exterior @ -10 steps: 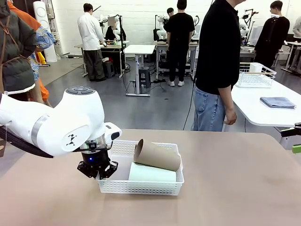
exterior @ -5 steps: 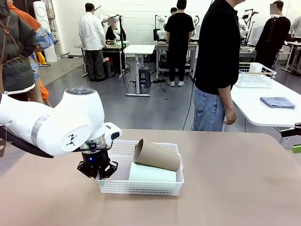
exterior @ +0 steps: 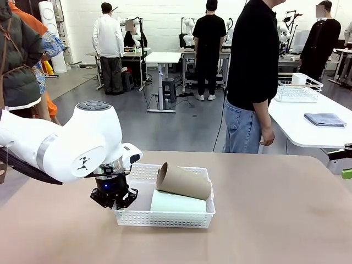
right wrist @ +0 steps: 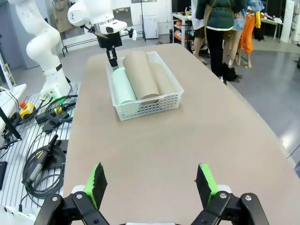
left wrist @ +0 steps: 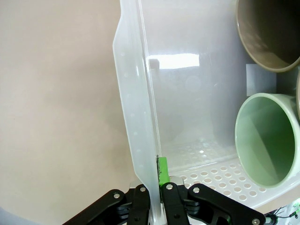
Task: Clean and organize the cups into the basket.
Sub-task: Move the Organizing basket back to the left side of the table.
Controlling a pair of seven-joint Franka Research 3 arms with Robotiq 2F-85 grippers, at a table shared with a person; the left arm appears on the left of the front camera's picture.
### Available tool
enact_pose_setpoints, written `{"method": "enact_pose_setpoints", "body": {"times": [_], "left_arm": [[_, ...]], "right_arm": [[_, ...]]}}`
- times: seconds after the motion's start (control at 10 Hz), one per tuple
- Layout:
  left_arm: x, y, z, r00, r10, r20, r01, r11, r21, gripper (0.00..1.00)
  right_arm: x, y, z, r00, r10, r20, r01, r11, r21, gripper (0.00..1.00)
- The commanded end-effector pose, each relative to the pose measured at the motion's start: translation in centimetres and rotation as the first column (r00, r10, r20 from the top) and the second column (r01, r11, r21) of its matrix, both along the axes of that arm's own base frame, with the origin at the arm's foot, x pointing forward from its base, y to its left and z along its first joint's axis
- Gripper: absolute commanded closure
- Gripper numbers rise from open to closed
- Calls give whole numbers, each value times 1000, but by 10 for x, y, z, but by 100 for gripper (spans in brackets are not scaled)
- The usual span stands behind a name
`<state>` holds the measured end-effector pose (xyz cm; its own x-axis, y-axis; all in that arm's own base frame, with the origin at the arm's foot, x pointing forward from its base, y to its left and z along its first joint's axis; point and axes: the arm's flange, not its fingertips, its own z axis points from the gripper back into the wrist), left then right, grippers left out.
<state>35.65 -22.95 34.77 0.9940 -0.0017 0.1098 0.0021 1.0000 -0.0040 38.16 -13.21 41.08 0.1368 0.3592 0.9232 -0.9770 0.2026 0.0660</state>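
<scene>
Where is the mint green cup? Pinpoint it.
In the front view the mint green cup lies on its side in the basket, under a tan cup, right of the left gripper.

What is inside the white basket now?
The white basket holds cups lying on their sides: a mint green cup and a tan cup propped higher, with another tan one beside it. The cups cover most of the floor.

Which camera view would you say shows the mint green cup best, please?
The right wrist view: the mint green cup shows full length, lying in the basket beside a brown cup. The left wrist view shows its open mouth close up. The front view shows only its side, under the brown cup.
</scene>
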Motion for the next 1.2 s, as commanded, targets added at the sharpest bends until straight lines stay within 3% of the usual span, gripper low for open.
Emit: {"method": "enact_pose_setpoints", "body": {"times": [0.0, 0.6, 0.7, 0.8, 0.9, 1.0, 1.1], "left_arm": [[-1, -1, -1, 1000, -8, 14, 8, 1000, 8, 100], [-1, -1, -1, 1000, -8, 14, 8, 1000, 8, 100], [-1, -1, -1, 1000, -8, 14, 8, 1000, 8, 100], [-1, -1, -1, 1000, -8, 14, 8, 1000, 8, 100], [-1, -1, -1, 1000, -8, 14, 8, 1000, 8, 100], [-1, -1, -1, 1000, -8, 14, 8, 1000, 8, 100], [-1, -1, -1, 1000, -8, 14, 8, 1000, 8, 100]], "right_arm": [[0, -1, -1, 1000, 9, 2, -8, 1000, -10, 0], [0, 0, 0, 1000, 0, 0, 0, 1000, 0, 0], [13, -12, -6, 957, -119, -266, 155, 981, 118, 0], [17, -24, -12, 860, -156, -487, 267, 949, 168, 0], [10, -36, -15, 755, -134, -641, 314, 933, 175, 0], [0, -48, -17, 689, -123, -715, 350, 920, 179, 0], [-19, -66, -20, 598, -98, -795, 371, 914, 166, 0]]}}
